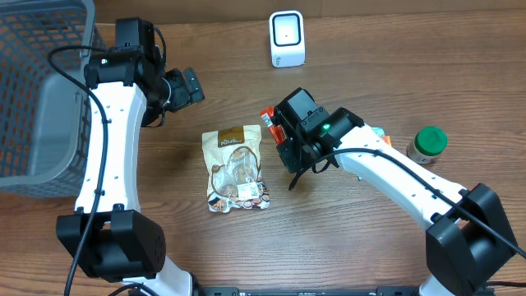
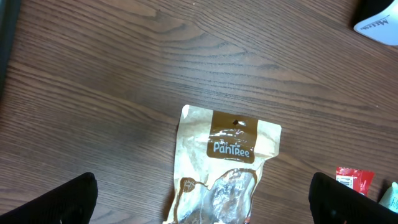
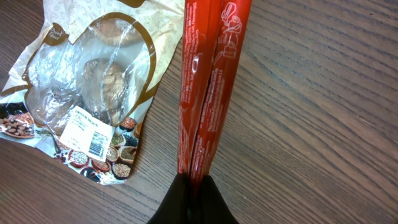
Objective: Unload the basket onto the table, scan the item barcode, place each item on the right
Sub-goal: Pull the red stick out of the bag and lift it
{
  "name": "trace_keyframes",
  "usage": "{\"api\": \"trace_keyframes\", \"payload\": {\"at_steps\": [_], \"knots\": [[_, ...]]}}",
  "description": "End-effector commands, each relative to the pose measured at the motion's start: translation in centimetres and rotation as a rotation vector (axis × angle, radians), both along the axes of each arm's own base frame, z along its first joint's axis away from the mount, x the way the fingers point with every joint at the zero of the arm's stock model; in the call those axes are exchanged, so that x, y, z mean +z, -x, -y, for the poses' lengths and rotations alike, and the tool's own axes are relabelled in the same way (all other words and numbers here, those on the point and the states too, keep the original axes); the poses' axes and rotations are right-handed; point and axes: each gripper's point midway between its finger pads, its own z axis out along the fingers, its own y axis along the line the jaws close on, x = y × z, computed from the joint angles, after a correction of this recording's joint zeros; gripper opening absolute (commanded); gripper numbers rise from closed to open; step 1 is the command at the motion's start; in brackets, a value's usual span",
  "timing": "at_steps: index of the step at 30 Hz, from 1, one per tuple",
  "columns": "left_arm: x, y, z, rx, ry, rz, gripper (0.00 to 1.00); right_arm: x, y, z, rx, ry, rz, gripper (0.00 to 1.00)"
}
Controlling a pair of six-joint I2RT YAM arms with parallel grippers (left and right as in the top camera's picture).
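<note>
Nearest the robot's base, a tan snack pouch (image 1: 236, 168) is being shown flat on the wooden table (image 1: 345, 238), with its clear window and barcode label (image 3: 93, 135) turned upward. Just past the pouch's upper right corner, a red packet (image 3: 208, 74) is being pinched at one end by the right gripper (image 3: 193, 188). The fingers are being pressed fully together on it, and the packet is being held out lengthwise over the wood, close beside the pouch's edge. Whether the two are touching cannot be told. Off to the right, a green-lidded jar (image 1: 428, 144) is being seen upright, apart from both. Further back on the left, the left gripper (image 2: 205, 199) is being held spread as wide as it goes, with nothing in it — the pouch's top edge is being framed between its fingertips (image 2: 59, 202) in the wrist view. A grey mesh basket (image 1: 41, 99) is being seen at the table's left side. At the far edge a white scanner (image 1: 287, 39) is being seen upright, well apart from the red packet.
</note>
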Motion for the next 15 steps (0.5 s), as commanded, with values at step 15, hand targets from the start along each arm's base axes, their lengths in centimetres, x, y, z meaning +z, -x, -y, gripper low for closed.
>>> {"api": "trace_keyframes", "payload": {"at_steps": [15], "knots": [[1.2,-0.1,0.2,-0.017,-0.009,0.034,1.00,0.6,-1.9,0.2,-0.022,0.016,0.092,0.04]]}}
